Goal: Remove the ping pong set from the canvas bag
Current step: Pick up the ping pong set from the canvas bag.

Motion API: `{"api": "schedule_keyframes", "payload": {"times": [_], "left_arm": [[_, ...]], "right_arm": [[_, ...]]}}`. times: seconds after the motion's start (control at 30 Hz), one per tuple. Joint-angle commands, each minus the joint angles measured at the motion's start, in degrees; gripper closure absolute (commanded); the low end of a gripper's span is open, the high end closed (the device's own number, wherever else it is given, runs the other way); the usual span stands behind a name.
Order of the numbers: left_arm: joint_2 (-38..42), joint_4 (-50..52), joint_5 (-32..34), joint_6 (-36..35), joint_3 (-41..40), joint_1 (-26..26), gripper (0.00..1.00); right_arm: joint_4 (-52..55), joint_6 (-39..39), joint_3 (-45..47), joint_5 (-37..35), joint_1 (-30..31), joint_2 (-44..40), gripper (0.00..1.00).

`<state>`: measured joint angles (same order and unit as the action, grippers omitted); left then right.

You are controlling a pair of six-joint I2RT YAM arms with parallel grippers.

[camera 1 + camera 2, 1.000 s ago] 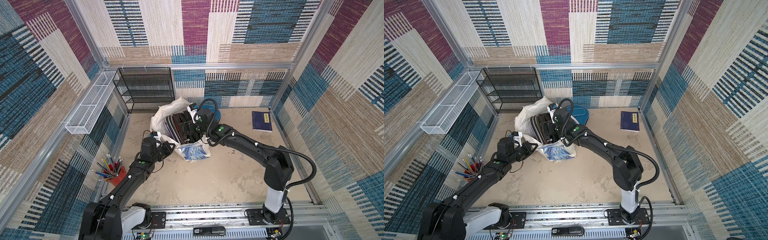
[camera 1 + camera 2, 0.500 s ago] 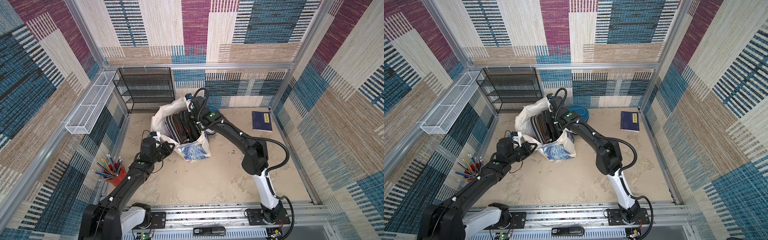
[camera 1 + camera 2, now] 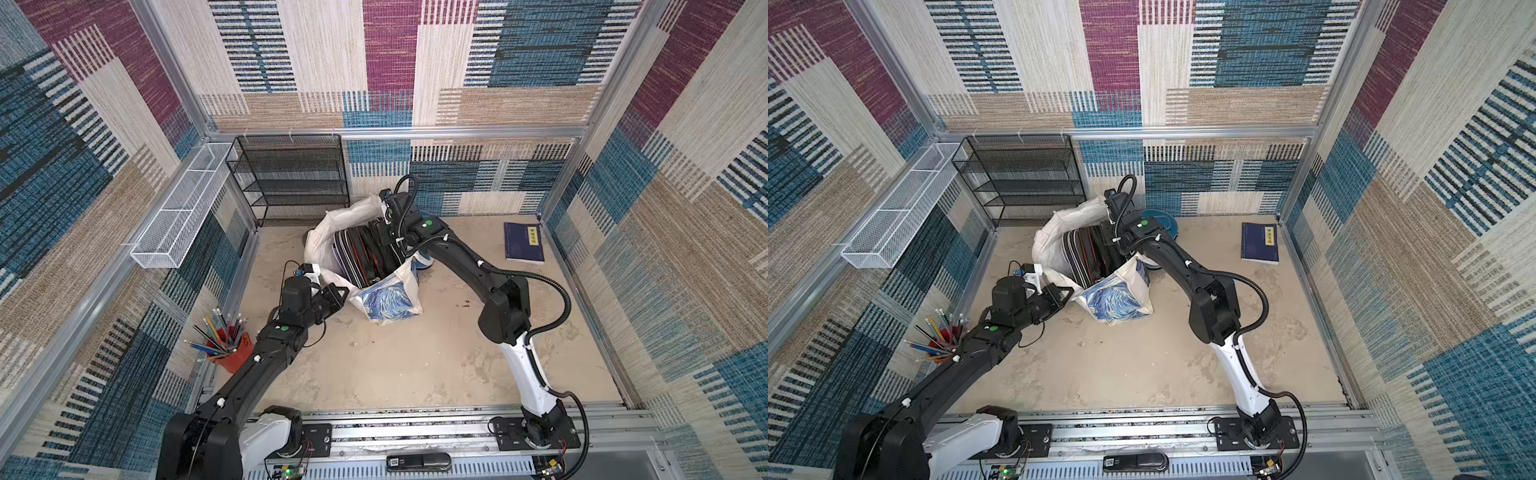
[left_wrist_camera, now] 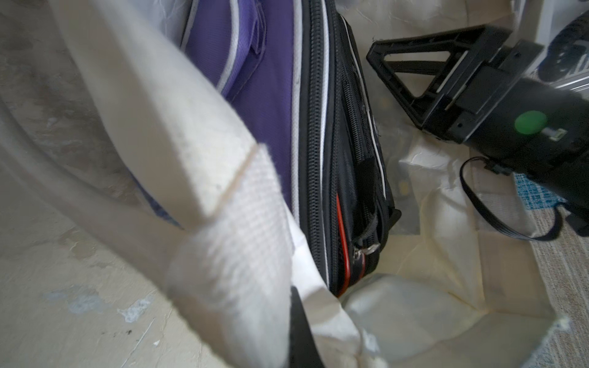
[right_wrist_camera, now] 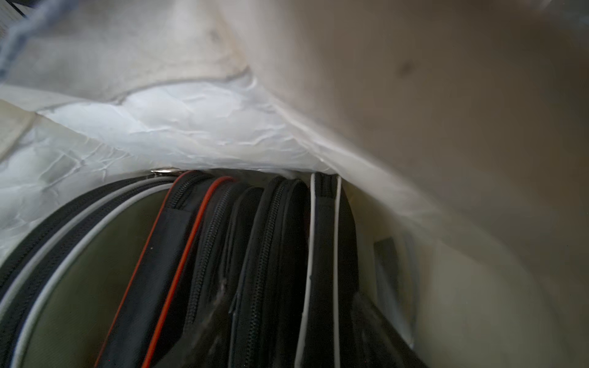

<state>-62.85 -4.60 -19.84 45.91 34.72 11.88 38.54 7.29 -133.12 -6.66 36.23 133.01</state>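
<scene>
The canvas bag (image 3: 324, 239) stands open on the floor, with its blue swirl print (image 3: 1115, 301) facing the front. Inside stand several flat zippered cases side by side, the ping pong set (image 3: 365, 253), black with red, white and grey piping (image 5: 271, 255); one side is purple (image 4: 264, 111). My left gripper (image 3: 338, 293) is shut on the bag's near rim by the white handle webbing (image 4: 242, 223). My right gripper (image 5: 296, 318) reaches down into the bag, its blurred dark fingers (image 5: 376, 325) either side of the black cases. Whether they press on a case is unclear.
A black mesh shelf (image 3: 291, 183) stands at the back left, and a white wire basket (image 3: 178, 208) hangs on the left wall. A red cup of pencils (image 3: 228, 353) is beside my left arm. A blue book (image 3: 523, 242) lies at the back right, a blue round thing (image 3: 1160, 222) behind the bag.
My right arm has swung in and its gripper has gone down into the bag over the cases, the fingers drawing closer together. The left gripper has kept its hold on the rim.
</scene>
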Motion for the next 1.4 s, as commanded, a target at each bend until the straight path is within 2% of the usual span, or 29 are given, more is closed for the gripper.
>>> {"api": "schedule_keyframes", "payload": {"times": [0.0,1.03,1.1,1.23,1.27,1.37], "left_arm": [[-0.1,1.6,2.5,-1.5,-0.4,-0.1,1.00],[1.0,2.3,3.1,-2.1,-0.4,-0.1,1.00],[0.9,2.3,3.0,-2.2,-0.4,-0.1,1.00],[1.1,2.3,3.1,-2.1,-0.4,-0.2,1.00],[1.1,2.3,3.1,-2.1,-0.3,-0.2,1.00],[1.1,2.4,2.9,-2.2,0.2,-0.2,1.00]], "right_arm": [[4.5,0.2,0.6,-2.5,-0.7,-0.1,0.40],[7.0,-4.1,-1.1,-5.9,-1.1,6.2,0.50],[6.9,-4.2,-1.3,-5.8,-0.9,6.5,0.58],[7.0,-4.0,-2.0,-5.7,-0.3,6.3,0.94],[7.2,-4.1,-2.3,-5.8,-0.2,6.1,1.00],[7.8,-4.3,-3.7,-6.3,0.6,5.6,1.00]]}}
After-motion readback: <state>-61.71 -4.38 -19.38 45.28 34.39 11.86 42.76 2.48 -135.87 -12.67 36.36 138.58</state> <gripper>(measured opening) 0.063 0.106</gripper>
